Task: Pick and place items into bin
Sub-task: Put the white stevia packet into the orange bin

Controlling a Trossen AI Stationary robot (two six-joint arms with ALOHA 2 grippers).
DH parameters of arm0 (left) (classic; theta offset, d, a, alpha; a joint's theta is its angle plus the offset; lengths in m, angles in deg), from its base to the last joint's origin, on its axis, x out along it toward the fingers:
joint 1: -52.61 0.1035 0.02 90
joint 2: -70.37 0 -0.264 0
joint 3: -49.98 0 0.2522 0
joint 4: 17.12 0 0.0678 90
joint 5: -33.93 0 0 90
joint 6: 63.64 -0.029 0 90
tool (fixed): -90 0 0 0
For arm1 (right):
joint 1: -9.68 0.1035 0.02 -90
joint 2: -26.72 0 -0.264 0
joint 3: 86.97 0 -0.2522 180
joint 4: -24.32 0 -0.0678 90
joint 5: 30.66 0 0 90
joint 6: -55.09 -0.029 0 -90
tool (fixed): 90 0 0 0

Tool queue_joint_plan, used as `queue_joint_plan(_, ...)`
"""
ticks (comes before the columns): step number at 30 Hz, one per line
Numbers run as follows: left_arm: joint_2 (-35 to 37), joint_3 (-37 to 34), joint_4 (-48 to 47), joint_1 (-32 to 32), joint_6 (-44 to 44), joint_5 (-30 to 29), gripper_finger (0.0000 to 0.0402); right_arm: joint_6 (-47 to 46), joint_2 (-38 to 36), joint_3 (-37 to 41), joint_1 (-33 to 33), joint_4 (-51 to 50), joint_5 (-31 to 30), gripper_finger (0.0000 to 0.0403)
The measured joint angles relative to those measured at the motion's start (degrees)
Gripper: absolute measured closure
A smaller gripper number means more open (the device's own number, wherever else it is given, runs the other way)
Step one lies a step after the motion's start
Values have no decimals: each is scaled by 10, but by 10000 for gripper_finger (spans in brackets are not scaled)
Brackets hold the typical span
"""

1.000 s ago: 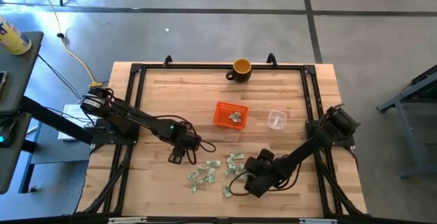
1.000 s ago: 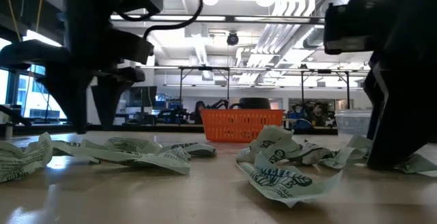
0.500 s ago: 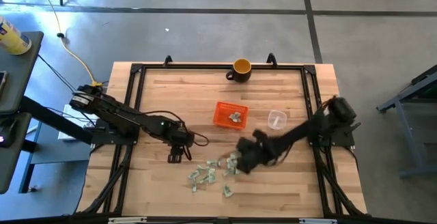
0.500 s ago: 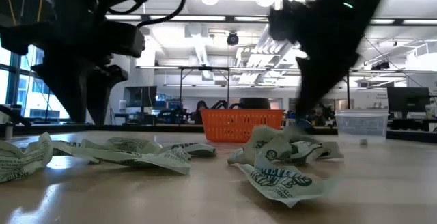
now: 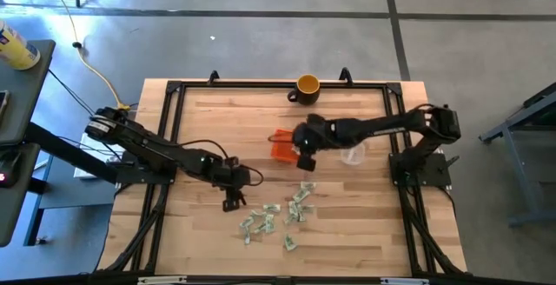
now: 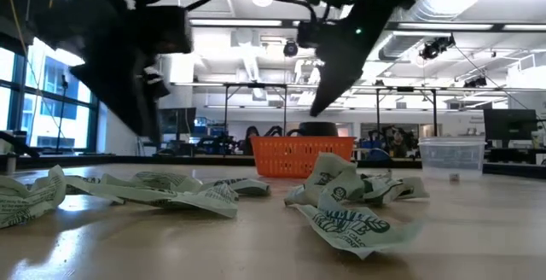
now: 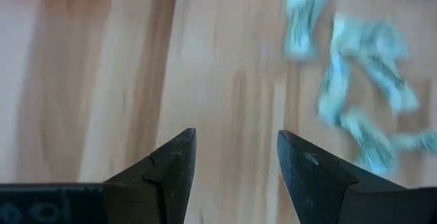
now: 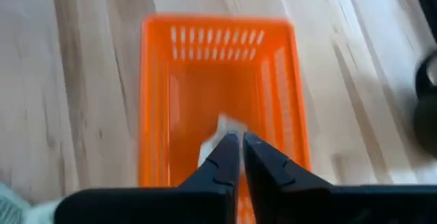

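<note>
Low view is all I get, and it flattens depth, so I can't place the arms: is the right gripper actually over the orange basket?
Observer: Yes. The right wrist view shows the right gripper directly above the orange basket, with its fingers closed together.
Operator: Is it carrying a wrapper?
Observer: A pale piece shows at the fingertips, inside the basket. I cannot tell whether it is pinched or lying there.
Operator: And the left gripper?
Observer: The left gripper is open over bare wood, with the loose wrappers just beyond it.
</note>
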Motion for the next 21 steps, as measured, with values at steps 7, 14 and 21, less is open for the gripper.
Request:
queue_joint_plan(7, -5, -5, 23, -7, -58, 44, 163, -18, 1, -8, -32, 3, 31, 248)
queue_joint_plan(14, -10, -4, 24, -73, -95, 79, 163, 45, 0, -8, 0, -24, 40, 76)
queue_joint_plan(21, -10, -3, 30, -113, -34, 80, 163, 57, -56, -6, 52, -98, 6, 34)
